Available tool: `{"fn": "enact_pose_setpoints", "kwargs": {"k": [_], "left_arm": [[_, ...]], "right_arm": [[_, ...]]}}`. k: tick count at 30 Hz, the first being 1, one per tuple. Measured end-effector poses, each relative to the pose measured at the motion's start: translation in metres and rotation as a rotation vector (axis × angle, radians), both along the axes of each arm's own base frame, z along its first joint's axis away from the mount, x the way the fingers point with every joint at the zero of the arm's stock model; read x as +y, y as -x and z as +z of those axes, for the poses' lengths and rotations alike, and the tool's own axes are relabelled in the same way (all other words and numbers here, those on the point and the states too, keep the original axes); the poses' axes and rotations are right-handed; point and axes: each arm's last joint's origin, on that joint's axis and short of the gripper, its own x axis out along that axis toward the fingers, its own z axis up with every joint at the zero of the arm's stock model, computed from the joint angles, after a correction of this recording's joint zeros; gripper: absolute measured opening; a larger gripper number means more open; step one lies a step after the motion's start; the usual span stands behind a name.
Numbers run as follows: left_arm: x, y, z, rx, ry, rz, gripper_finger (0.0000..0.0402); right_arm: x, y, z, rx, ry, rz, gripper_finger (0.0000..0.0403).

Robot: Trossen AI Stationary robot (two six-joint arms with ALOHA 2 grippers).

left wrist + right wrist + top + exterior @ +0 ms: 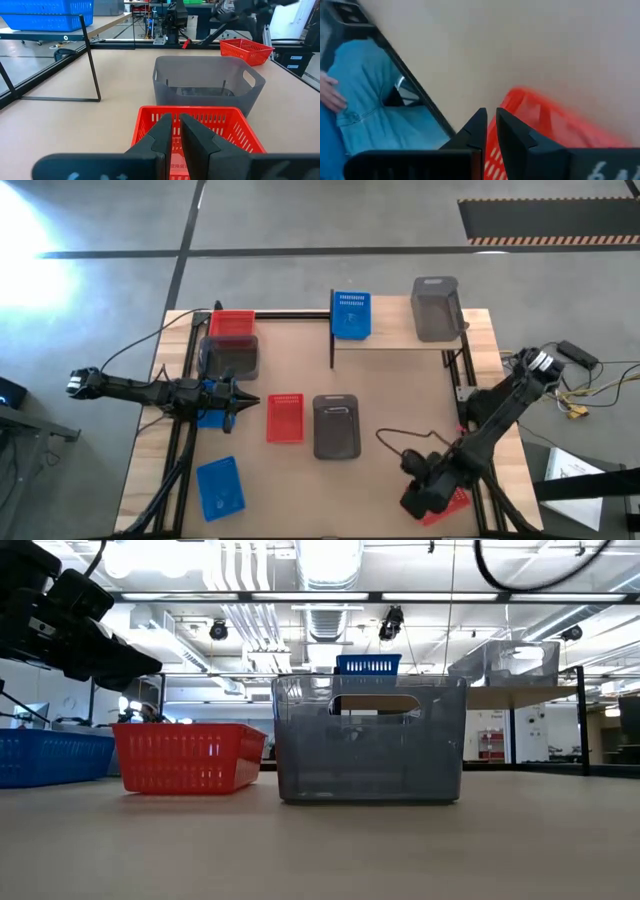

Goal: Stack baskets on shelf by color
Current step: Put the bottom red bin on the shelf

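Now the left gripper (173,131) hangs just short of a red basket (195,131) on the bench (400,395), jaws pressed together. The right gripper (490,131), jaws likewise closed, sits over another red basket (545,131) at the bench's corner. Each basket looks light, stiff and rather slick, so pinching a thin rim wall seems the surest hold.

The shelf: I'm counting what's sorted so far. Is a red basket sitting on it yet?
No. In the high view the shelf carries only a blue basket and a grey basket.
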Motion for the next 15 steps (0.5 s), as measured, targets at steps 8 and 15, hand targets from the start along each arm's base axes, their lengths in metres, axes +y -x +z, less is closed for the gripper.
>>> {"fn": "enact_pose_setpoints", "kwargs": {"k": [8, 15], "left_arm": [[0.000, 0.000, 0.000, 0.001, 0.000, 0.000, 0.0022], [0.000, 0.000, 0.000, 0.001, 0.000, 0.000, 0.0022]], "right_arm": [[0.036, -0.015, -0.009, 0.160, -0.040, -0.080, 0.0077], [0.049, -0.025, -0.025, 0.301, 0.051, -0.082, 0.0168]]}}
